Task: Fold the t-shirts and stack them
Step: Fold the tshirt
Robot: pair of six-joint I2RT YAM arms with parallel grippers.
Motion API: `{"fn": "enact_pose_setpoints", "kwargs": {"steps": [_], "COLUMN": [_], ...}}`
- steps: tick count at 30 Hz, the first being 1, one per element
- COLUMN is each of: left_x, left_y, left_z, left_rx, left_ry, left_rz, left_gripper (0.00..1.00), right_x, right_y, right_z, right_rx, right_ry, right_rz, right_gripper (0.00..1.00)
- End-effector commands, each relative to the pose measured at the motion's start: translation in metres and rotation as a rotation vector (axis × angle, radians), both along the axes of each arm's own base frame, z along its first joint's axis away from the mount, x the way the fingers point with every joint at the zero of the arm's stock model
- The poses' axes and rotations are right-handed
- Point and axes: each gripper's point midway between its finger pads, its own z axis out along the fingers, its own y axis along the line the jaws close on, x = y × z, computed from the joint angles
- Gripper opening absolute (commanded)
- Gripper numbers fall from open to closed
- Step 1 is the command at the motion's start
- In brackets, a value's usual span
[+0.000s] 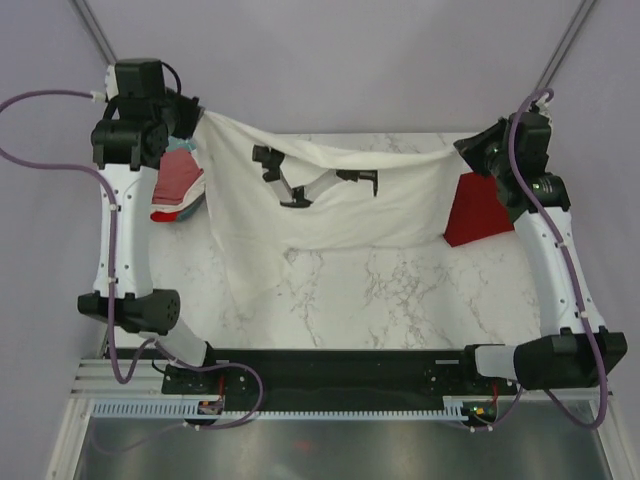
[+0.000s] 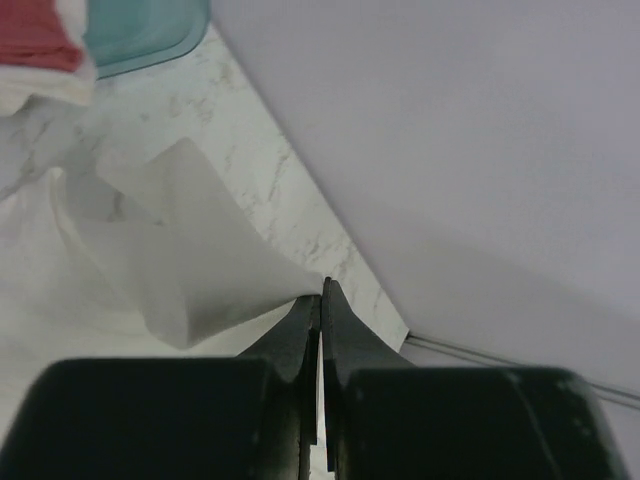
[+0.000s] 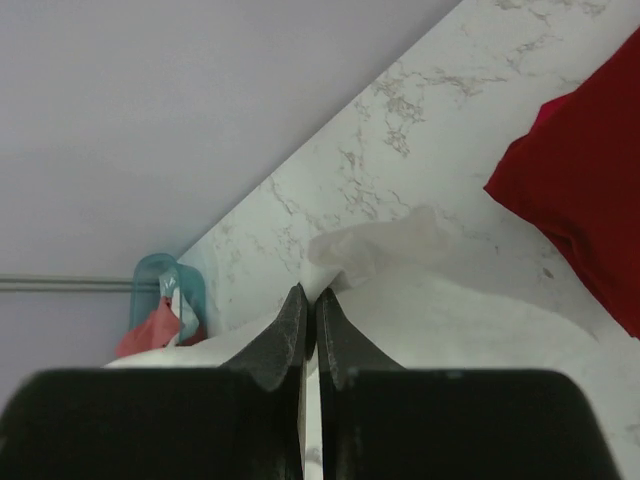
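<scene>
White graphic t-shirt [image 1: 330, 200] hung between left gripper [image 2: 322, 288] and right gripper [image 3: 309, 293], both clenched on thin edge pinches; excess tension could have pulled either corner free.

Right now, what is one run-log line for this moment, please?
left jaws: shut on white t-shirt corner | right jaws: shut on its other corner | dark red t-shirt: on table, right side
</scene>
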Motion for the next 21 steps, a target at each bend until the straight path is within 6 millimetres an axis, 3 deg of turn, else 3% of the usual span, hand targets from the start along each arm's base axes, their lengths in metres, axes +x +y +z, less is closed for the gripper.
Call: {"fn": "enact_pose_setpoints", "kwargs": {"steps": [1,4,8,11,12,14,15,16,17,18,19,20,21], "left_x": [0.009,0.018,0.041,0.059,0.06,0.065,0.059,0.06,0.059,0.047,0.042,0.036,0.038], "left_y": [0.003,0.011,0.015,0.01,0.021,0.02,0.019,0.017,0.018,0.017,0.018,0.018,0.02], "left_z": [0.106,0.122,0.106,0.081,0.078,0.051,0.047,0.008,-0.001,-0.002,-0.047,-0.06,-0.06], "left_rx": [0.041,0.025,0.059,0.074,0.079,0.082,0.081,0.071,0.068,0.055,0.044,0.043,0.048], "left_ry": [-0.291,-0.346,-0.334,-0.29,-0.283,-0.225,-0.214,-0.125,-0.12,-0.132,-0.041,-0.034,-0.086], "left_rz": [-0.04,-0.032,-0.062,-0.099,-0.093,-0.109,-0.116,-0.125,-0.124,-0.114,-0.107,-0.104,-0.096], "left_gripper": [0.02,0.02,0.02,0.02,0.02,0.02,0.02,0.02,0.02,0.02,0.02,0.02,0.02], "right_x": [0.021,0.041,0.064,0.079,0.083,0.086,0.086,0.086,0.085,0.081,0.08,0.076,0.067], "right_y": [0.01,0.021,0.024,0.025,0.028,0.029,0.031,0.03,0.03,0.031,0.03,0.03,0.029], "right_z": [0.076,0.082,0.07,0.044,0.027,0.011,-0.012,-0.023,-0.029,-0.057,-0.066,-0.073,-0.101], "right_rx": [0.079,0.106,0.118,0.133,0.139,0.144,0.148,0.151,0.152,0.154,0.153,0.147,0.145], "right_ry": [-0.195,-0.194,-0.173,-0.13,-0.102,-0.087,-0.046,-0.032,-0.035,0.014,0.02,0.025,0.078], "right_rz": [0.058,0.118,0.13,0.131,0.141,0.15,0.153,0.151,0.151,0.149,0.147,0.145,0.138], "right_gripper": [0.0,0.0,0.0,0.0,0.0,0.0,0.0,0.0,0.0,0.0,0.0,0.0,0.0]}}
